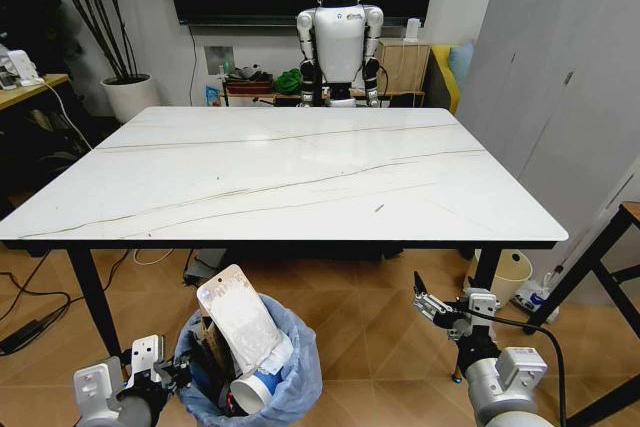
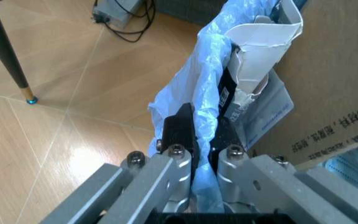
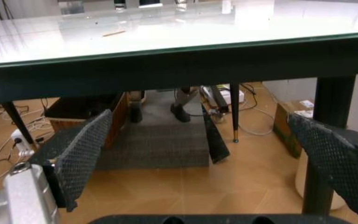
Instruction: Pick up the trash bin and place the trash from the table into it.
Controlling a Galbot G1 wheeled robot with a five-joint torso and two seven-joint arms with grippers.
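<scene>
The trash bin (image 1: 290, 372), lined with a crinkled light-blue bag, sits low in front of the table's near edge. It is stuffed with trash: a torn brown and white box (image 1: 235, 322), a blue paper cup (image 1: 257, 388) and dark wrappers. My left gripper (image 1: 165, 375) is at the bin's left side. In the left wrist view that gripper (image 2: 203, 127) is shut on the blue bag rim (image 2: 191, 88), beside torn white card (image 2: 266, 42). My right gripper (image 1: 428, 302) hangs open below the table's front right, holding nothing. The white marble table (image 1: 300, 162) carries just a thin brown sliver (image 1: 379, 208).
A white humanoid robot (image 1: 340, 37) stands behind the table. A cream-white bin (image 1: 508, 277) is by the right front leg (image 1: 487, 269), with a black frame (image 1: 600, 267) farther right. The left front leg (image 1: 95, 297) and floor cables (image 1: 25, 327) lie to the left.
</scene>
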